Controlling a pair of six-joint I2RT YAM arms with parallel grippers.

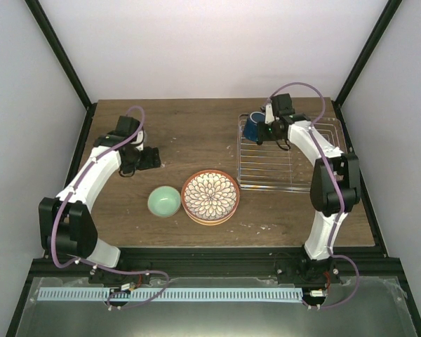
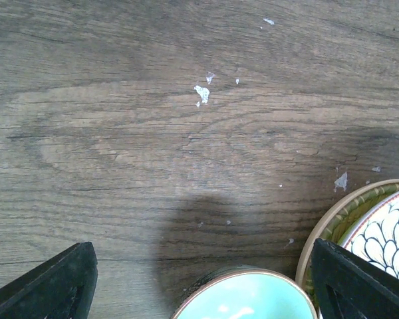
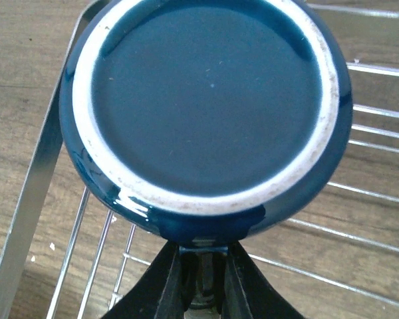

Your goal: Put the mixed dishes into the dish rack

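Observation:
My right gripper (image 1: 268, 130) is shut on the handle of the dark blue mug (image 1: 252, 128), holding it over the far left corner of the silver wire dish rack (image 1: 281, 166). In the right wrist view the mug's (image 3: 213, 100) base faces the camera, its handle pinched in my gripper (image 3: 201, 266), with the rack's wires (image 3: 379, 193) beneath. A pale mint-green bowl (image 1: 164, 201) sits left of a stack of terracotta-rimmed plates (image 1: 210, 196), flower-petal plate on top. My left gripper (image 1: 147, 159) is open and empty, just behind the bowl (image 2: 246, 299) and the plates (image 2: 379, 232).
The brown wooden table (image 1: 196, 133) has black frame posts at its far corners and white walls around it. A black rail runs along the near edge by the arm bases. White flecks lie on the wood (image 2: 201, 93).

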